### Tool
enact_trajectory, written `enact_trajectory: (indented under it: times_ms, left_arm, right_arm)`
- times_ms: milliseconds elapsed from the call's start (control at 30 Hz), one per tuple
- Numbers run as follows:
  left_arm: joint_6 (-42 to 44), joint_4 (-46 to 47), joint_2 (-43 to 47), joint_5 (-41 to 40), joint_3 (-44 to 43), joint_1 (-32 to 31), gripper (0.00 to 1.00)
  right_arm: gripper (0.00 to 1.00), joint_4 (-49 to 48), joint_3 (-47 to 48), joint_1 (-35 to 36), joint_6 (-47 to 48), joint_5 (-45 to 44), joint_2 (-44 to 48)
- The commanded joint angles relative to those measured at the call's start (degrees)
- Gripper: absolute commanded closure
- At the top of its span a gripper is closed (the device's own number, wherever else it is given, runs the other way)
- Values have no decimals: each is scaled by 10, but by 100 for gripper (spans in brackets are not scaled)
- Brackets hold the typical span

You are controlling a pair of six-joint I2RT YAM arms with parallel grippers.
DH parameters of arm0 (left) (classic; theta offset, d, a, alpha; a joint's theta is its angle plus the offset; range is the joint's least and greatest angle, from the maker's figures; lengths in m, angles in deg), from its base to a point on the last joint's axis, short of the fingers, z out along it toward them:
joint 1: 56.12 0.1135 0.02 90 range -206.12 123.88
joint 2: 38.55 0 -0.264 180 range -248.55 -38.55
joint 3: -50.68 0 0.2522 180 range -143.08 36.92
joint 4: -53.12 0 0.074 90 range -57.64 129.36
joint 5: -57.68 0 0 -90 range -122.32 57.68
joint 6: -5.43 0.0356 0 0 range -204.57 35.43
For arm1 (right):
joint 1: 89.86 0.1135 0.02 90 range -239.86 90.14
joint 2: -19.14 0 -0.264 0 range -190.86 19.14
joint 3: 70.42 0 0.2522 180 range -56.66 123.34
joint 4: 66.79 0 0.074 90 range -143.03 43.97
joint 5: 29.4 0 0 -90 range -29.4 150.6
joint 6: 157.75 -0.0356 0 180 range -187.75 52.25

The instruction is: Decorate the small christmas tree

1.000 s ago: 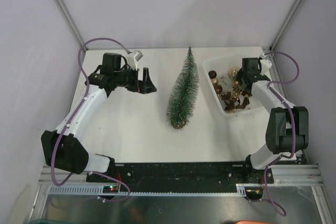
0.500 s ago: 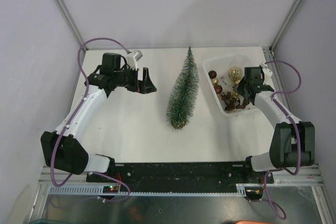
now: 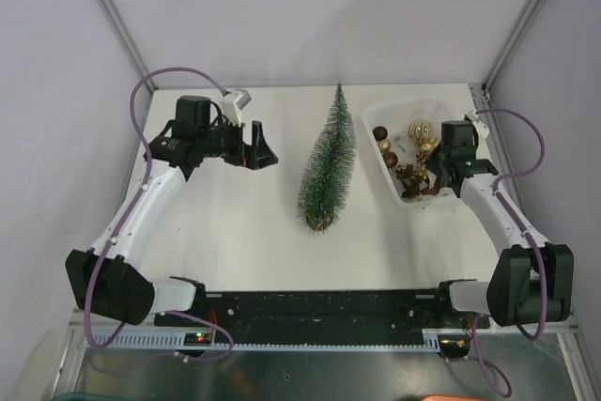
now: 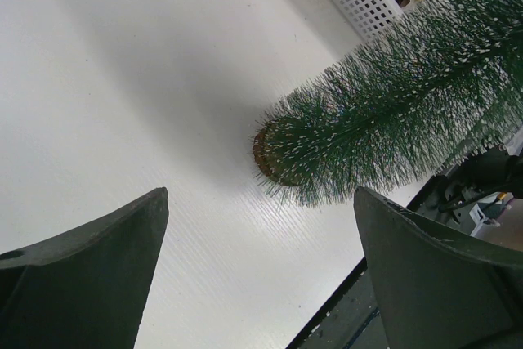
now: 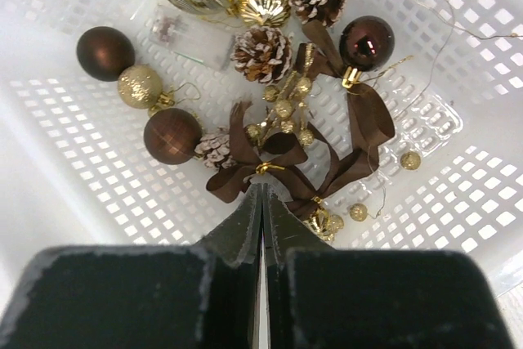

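Right end effector [image 5: 261, 192] was open a second ago and has now snapped shut, tips meeting at a brown bow [image 5: 245, 171]. It also slid toward the near side of the basket [image 5: 65, 128], with its arm swinging out wider. The left arm [image 3: 150, 199] sagged slightly.

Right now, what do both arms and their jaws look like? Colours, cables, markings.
The two arms match. The left arm and right arm have white links with bulky black joint housings. A purple cable loops along the left one, and another runs along the right. The jaws are matte black tapered wedges. No markings are legible.
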Motion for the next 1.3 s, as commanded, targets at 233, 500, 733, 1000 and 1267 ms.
enact_trajectory:
  times_ms: [233,500,733,1000,1267]
  left_arm:
    - [5,10,36,-4,5,3,0]
    - [3,10,43,-2,3,3,0]
    - [9,9,51,-2,16,3,0]
    - [12,9,49,1,13,3,0]
    - [6,10,48,3,10,3,0]
  right_arm:
    - [100,-36,93,1,7,52,50]
    - [93,-27,178,25,41,14,81]
    - [16,80,89,109,70,-164,131]
    - [6,53,-82,155,89,-178,244]
    - [8,4,-95,174,75,-250,159]
